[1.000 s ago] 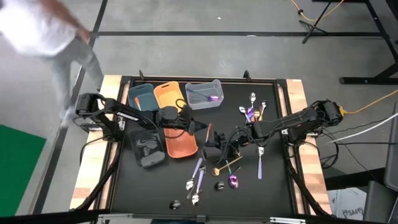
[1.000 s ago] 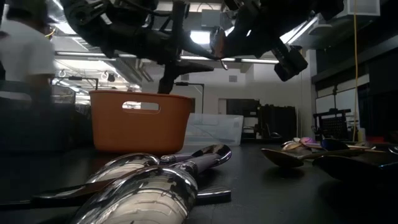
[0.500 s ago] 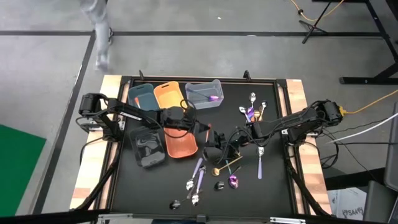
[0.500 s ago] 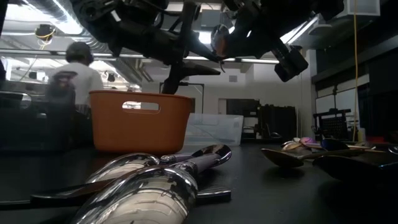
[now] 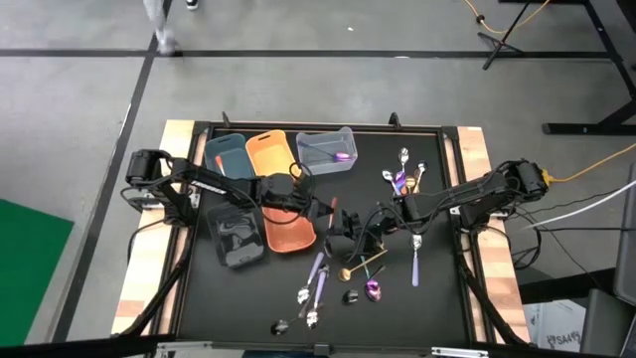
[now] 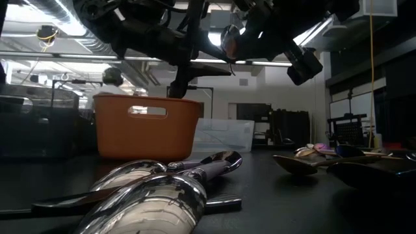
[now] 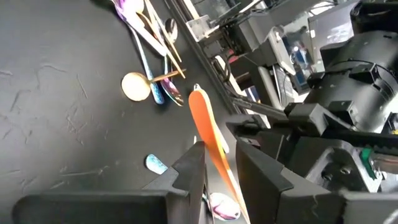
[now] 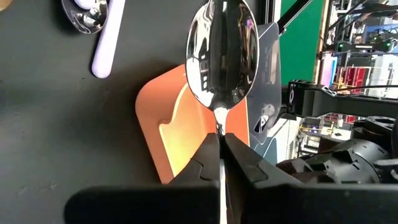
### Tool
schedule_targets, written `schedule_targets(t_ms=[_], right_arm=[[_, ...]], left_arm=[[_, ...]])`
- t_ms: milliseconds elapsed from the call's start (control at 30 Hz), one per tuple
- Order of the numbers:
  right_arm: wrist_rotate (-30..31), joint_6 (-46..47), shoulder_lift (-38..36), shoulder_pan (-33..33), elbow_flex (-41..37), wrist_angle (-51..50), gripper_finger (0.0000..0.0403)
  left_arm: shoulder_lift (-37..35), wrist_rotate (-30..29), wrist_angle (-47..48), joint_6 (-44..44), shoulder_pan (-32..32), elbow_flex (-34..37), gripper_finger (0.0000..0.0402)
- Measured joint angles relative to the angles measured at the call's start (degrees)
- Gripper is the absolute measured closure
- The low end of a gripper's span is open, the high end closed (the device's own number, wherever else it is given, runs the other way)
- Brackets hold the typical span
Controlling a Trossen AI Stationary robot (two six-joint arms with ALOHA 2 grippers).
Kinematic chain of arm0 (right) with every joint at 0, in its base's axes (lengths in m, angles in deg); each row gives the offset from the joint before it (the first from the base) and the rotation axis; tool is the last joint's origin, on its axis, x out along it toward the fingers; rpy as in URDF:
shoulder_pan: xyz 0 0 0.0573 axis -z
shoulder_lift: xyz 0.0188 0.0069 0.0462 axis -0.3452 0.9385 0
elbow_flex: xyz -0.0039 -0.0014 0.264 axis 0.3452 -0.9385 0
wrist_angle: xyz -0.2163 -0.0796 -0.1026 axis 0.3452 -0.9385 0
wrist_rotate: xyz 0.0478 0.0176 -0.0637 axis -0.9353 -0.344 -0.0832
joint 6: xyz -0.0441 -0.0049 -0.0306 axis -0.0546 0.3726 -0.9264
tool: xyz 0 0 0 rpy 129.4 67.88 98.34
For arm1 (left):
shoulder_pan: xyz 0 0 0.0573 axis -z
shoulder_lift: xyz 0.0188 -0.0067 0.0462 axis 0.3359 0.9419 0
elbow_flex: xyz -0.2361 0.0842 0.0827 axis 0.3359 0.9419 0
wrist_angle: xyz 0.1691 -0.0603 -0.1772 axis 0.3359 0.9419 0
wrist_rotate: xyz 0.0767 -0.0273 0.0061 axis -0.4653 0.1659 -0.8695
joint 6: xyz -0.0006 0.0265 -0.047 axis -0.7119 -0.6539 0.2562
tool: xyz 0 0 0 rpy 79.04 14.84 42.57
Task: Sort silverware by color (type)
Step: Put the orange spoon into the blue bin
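My left gripper [image 5: 326, 206] is part open around an orange-red utensil [image 7: 205, 124], just right of the orange-red bin [image 5: 288, 229]. My right gripper [image 5: 350, 227] is close beside it, toward the table's near right, and is shut on a silver spoon [image 8: 222, 50]. In the right wrist view the spoon's bowl hangs over the orange-red bin [image 8: 168, 124]. Loose silverware lies flat on the black mat: a cluster [image 5: 402, 179] by the right arm, a lilac-handled spoon [image 5: 415, 261], a gold spoon [image 5: 358, 267] and lilac-handled pieces [image 5: 316, 283]. My left gripper has the orange-red utensil's handle [image 7: 214, 152] between its two open fingers [image 7: 189, 171]. The handle's free end [image 7: 196, 96] sticks out beyond the fingertips, and the piece is lifted clear of the mat. My right gripper pinches the silver spoon by its neck [image 8: 219, 124], just below the bowl, between both fingertips [image 8: 208, 152]. The spoon lies along the fingers with its bowl [image 8: 222, 50] out in front, lifted clear of the table.
A teal bin [image 5: 227, 152], an orange bin [image 5: 266, 151] and a clear bin [image 5: 325, 149] holding a purple spoon stand along the far edge. A dark grey bin [image 5: 234, 237] sits left of the orange-red one. Black pieces [image 5: 281, 326] lie near the near edge.
My left arm has edged a little toward the table's near edge, still part open around the orange-red utensil. A person beyond the table's far left corner has walked almost out of view.
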Motion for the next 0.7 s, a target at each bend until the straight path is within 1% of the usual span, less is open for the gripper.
schedule_targets(t_ms=[333,433,700], right_arm=[[-0.2,0.0,0.0,0.0,0.0,-0.1,0.0403],[-0.6,0.0,0.0,0.0,0.0,-0.2,0.0403],[-0.9,-0.1,0.0,0.0,0.0,-0.1,0.0403]], left_arm=[[0.0,1.2,2.4,5.2,0.1,0.0,0.0315],[0.0,2.4,2.7,5.6,0.1,0.0,0.0315],[0.0,2.4,2.7,6.7,0.3,0.0,0.0319]])
